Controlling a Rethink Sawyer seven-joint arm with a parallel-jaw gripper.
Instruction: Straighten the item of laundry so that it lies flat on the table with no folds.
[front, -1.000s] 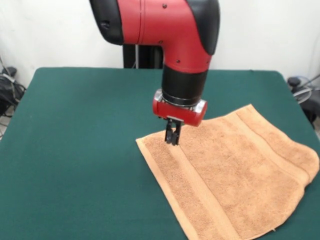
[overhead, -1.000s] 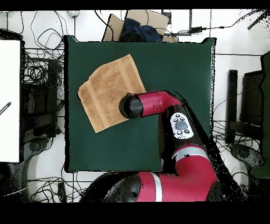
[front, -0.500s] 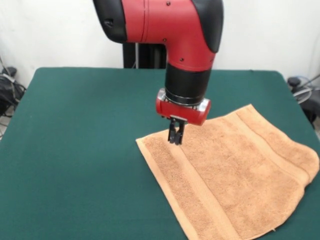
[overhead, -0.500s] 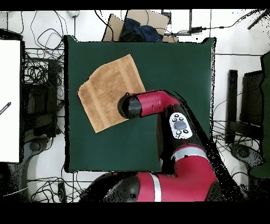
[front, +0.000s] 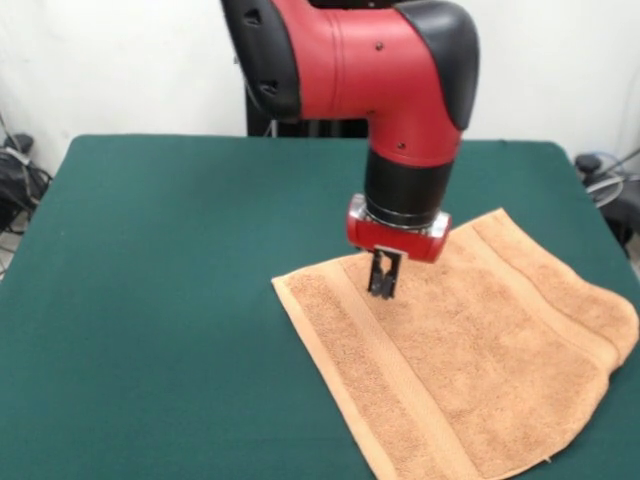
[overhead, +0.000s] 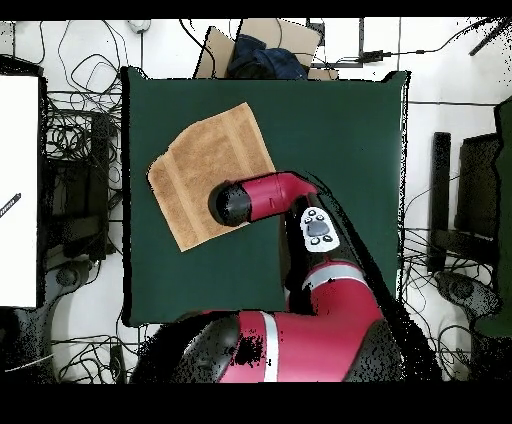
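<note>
Front view: gripper (front: 384, 287) fingers closed, empty, tips just above the towel (front: 470, 360) near the middle of its far edge on the table (front: 150, 300).

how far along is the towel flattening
Mostly done: the towel is spread wide on the table, band stripes showing. In hand: the gripper is down over the towel near its far edge, jaws close together. Left: the right-hand corner looks doubled over, needing pulling out flat.
</note>
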